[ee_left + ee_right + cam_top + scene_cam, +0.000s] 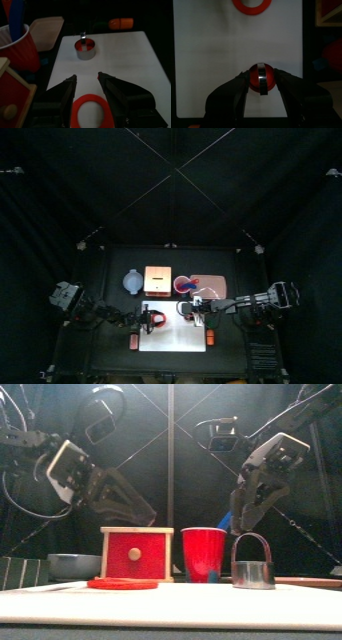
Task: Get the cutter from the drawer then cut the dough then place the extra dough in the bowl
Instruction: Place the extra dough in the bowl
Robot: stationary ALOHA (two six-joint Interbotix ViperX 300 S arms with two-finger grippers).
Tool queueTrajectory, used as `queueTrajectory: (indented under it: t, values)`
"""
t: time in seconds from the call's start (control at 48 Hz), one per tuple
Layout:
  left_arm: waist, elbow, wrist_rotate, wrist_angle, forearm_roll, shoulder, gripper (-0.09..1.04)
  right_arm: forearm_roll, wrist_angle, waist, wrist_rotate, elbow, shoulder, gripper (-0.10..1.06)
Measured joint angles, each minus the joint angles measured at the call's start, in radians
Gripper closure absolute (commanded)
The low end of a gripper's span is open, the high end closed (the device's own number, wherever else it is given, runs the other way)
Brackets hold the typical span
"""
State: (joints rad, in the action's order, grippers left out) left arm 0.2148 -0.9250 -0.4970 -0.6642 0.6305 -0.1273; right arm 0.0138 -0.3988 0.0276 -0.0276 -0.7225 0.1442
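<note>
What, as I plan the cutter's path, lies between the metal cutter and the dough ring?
Only bare white cutting board, from round metal cutter to flat red dough ring; the right wrist view shows it.

- The left arm (96,312) enters the top view from 9 o'clock; in the front view its wrist slopes down toward 4 o'clock.
- The left gripper (87,76) hangs low with its jaws parted.
- The right arm (254,300) enters from 3 o'clock, sloping toward 7 o'clock.
- The right gripper (262,74) points down, jaws spread.
</note>
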Motion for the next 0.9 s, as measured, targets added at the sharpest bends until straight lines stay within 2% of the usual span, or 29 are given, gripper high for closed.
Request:
queueTrajectory:
  t: [0.312, 0.604, 0.708, 0.896]
  values:
    - [-0.091, 0.028, 0.003, 0.267, -0.091, -0.009, 0.12, -0.002, 0.0, 0.002, 0.002, 0.011, -0.032, 0.16]
    - [-0.143, 0.031, 0.006, 0.344, -0.098, -0.017, 0.14, 0.0, 0.002, 0.018, 0.002, 0.021, -0.041, 0.16]
    - [-0.144, 0.043, 0.008, 0.391, -0.1, -0.015, 0.17, 0.0, 0.003, 0.02, 0.002, 0.021, -0.043, 0.16]
    - [-0.144, 0.058, 0.006, 0.451, -0.109, -0.015, 0.28, 0.0, 0.003, 0.02, 0.002, 0.023, -0.046, 0.16]
